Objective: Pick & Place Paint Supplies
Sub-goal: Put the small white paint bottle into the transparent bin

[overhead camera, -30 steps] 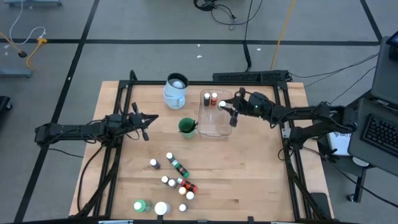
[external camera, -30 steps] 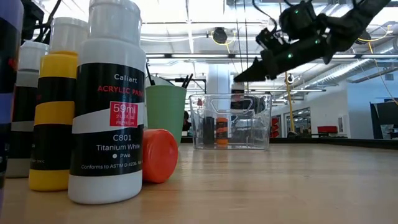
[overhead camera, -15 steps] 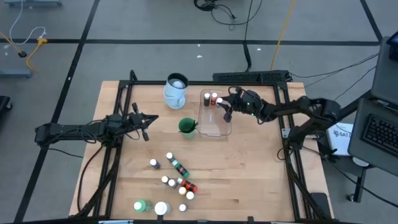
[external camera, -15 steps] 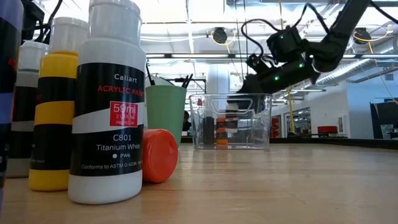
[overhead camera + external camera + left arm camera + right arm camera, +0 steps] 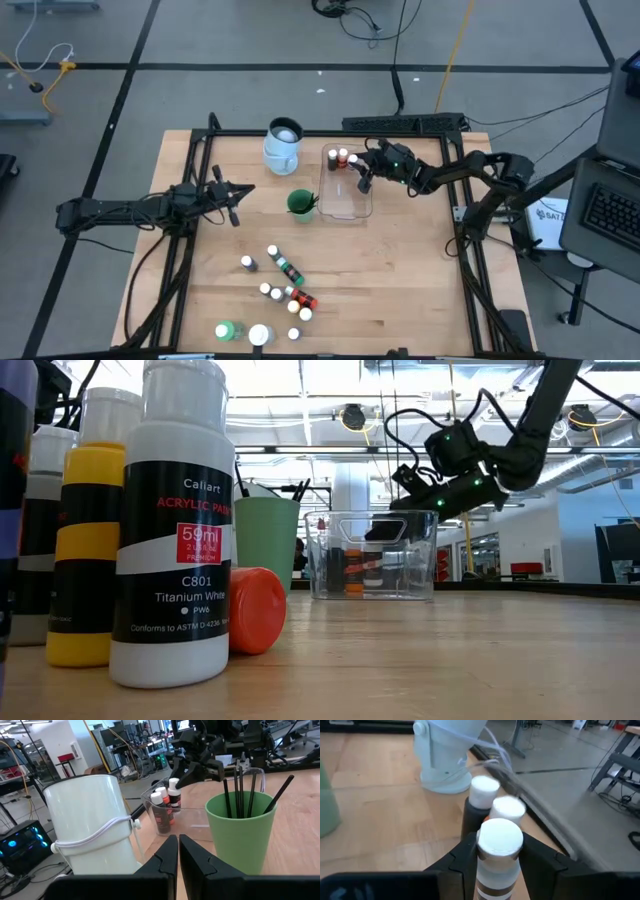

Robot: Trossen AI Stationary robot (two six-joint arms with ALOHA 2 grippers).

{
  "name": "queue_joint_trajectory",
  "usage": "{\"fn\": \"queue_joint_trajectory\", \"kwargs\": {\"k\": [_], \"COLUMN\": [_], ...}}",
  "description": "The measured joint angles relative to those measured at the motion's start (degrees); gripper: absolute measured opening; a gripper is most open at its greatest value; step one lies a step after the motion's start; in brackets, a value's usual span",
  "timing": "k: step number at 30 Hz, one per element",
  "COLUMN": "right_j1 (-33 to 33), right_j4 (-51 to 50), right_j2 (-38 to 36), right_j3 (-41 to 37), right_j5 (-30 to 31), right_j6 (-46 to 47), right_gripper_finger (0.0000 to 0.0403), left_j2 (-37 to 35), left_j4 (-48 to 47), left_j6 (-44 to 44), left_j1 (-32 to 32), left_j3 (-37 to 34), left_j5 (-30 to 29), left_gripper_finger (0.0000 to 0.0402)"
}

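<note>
My right gripper (image 5: 499,851) is clamped on a white-capped paint bottle (image 5: 498,855), inside the clear tub (image 5: 346,205).

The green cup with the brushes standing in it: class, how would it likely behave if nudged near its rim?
The green cup stands upright and is taller than wide, so it might tip rather than slide. The thin brushes lean loosely above its rim; they would probably shift or rattle. It looks like light plastic, so likely easy to move.
</note>
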Motion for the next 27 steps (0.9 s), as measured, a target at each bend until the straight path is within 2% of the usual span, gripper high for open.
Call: {"fn": "queue_joint_trajectory", "kwargs": {"k": [5,16,22,27], "right_j1": [-0.79,-0.97,-0.08,4.27], "right_j4": [1.34,9.22,10.50,6.11], "right_j2": [1.97,2.29,1.03,-2.55], "right_j3": [0.00,0.00,-0.02,-0.04], "right_j5": [-0.06,1.64,1.51,1.33], "right_j6": [-0.39,-2.91,-2.84,-3.46], "right_gripper_finger": [0.0116,0.0175,0.0178,0.0168], "left_j2": [0.01,0.01,0.01,0.00], "left_j4": [0.02,0.17,0.13,0.09], "left_j6": [0.01,-0.09,-0.05,-0.02], "left_j1": [0.00,0.00,0.00,0.02], "left_j3": [0.00,0.00,0.00,0.00], "left_j5": [-0.06,-0.06,-0.06,-0.04], "left_gripper_finger": [0.0021,0.0021,0.0021,0.0021]}}
